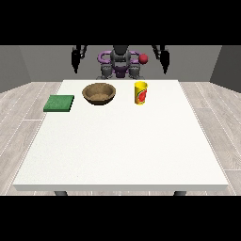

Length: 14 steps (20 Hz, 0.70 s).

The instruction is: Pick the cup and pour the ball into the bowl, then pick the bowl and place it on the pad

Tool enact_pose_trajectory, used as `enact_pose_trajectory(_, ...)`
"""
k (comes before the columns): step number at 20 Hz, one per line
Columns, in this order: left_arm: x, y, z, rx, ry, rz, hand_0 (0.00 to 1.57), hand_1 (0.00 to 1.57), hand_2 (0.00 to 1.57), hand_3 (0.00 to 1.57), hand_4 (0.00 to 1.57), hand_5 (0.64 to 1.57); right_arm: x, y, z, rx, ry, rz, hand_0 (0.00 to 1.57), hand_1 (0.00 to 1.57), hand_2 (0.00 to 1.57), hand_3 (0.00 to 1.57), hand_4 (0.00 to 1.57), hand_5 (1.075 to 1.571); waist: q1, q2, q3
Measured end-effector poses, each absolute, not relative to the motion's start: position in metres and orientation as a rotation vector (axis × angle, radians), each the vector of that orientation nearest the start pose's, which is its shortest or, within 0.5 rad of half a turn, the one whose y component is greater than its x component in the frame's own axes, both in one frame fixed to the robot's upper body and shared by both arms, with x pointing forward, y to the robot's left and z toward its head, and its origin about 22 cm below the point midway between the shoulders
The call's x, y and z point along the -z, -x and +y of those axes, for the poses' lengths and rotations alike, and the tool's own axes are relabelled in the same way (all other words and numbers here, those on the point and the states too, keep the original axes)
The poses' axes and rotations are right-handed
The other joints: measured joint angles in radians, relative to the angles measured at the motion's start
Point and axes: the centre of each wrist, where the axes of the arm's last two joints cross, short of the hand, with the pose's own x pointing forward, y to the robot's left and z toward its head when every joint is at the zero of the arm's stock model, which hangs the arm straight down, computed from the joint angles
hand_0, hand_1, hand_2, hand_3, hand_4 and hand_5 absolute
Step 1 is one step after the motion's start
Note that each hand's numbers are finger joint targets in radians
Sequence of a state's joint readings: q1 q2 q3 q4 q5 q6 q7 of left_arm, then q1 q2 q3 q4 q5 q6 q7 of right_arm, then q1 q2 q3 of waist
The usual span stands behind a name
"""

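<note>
Currently, both hands hang raised behind the far edge of the white table (117, 150), clear of every object. The hand at the view's left (75, 60) and the hand at the view's right (164, 60) each point downward; whether their fingers are released or clenched cannot be told at this distance. Neither hand grasps anything.

On the table's far part, the yellow cup (140, 92) with a red mark stands upright, right of centre. The brown wooden bowl (99, 93) sits near the cup, on its left as viewed, and apart from it. The green pad (59, 103) lies flat near the table's left edge, apart from the bowl. The ball is visible behind the table's far edge, between the hands as viewed; the cup's interior cannot be seen.
</note>
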State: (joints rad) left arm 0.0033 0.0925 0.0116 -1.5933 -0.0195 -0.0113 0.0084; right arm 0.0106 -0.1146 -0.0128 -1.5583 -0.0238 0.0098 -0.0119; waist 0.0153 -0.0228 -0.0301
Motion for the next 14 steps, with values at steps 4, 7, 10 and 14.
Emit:
enact_pose_trajectory(4, -0.024, -0.243, 0.255, 0.101, -0.096, -1.597, 0.0, 0.0, 0.0, 0.0, 0.0, 1.557, -0.015, -0.241, -0.266, -0.082, 0.099, -1.572, 0.0, 0.0, 0.0, 0.0, 0.0, 1.569, -0.005, -0.123, 0.0118)
enact_pose_trajectory(7, -0.039, -0.249, 0.253, 0.071, -0.071, -1.614, 0.0, 0.0, 0.0, 0.0, 0.0, 1.558, -0.027, -0.242, -0.277, -0.078, 0.086, -1.577, 0.0, 0.0, 0.0, 0.0, 0.0, 1.569, -0.021, -0.179, 0.0188)
enact_pose_trajectory(10, -0.055, -0.255, 0.264, -0.007, -0.031, -1.632, 0.0, 0.0, 0.0, 0.0, 0.0, 1.554, -0.04, -0.24, -0.3, -0.061, 0.039, -1.582, 0.0, 0.0, 0.0, 0.0, 0.0, 1.57, -0.042, -0.175, 0.0249)
enact_pose_trajectory(14, -0.068, -0.253, 0.27, -0.045, -0.012, -1.68, 0.0, 0.0, 0.0, 0.0, 0.0, 1.544, -0.043, -0.231, -0.321, -0.039, 0.015, -1.621, 0.0, 0.0, 0.0, 0.0, 0.0, 1.57, -0.044, -0.131, 0.0282)
